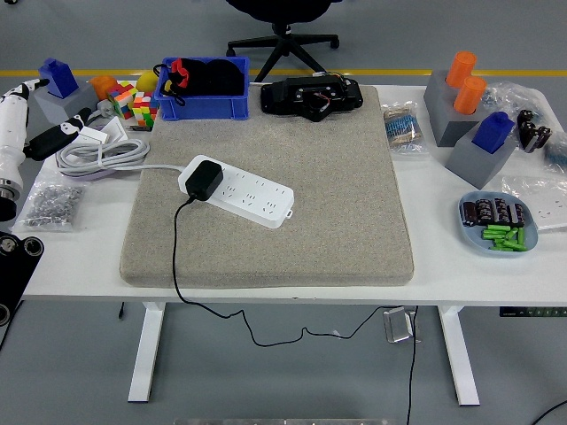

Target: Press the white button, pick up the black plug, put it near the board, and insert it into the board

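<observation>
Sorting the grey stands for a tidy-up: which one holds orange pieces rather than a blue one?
The grey stand at the far right corner; it carries two orange cylinders, while the other two each hold a blue block.

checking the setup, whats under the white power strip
The white power strip lies on a grey felt mat that covers the middle of the white table. A black plug sits on its left end. The mat hides the tabletop beneath it.
</observation>
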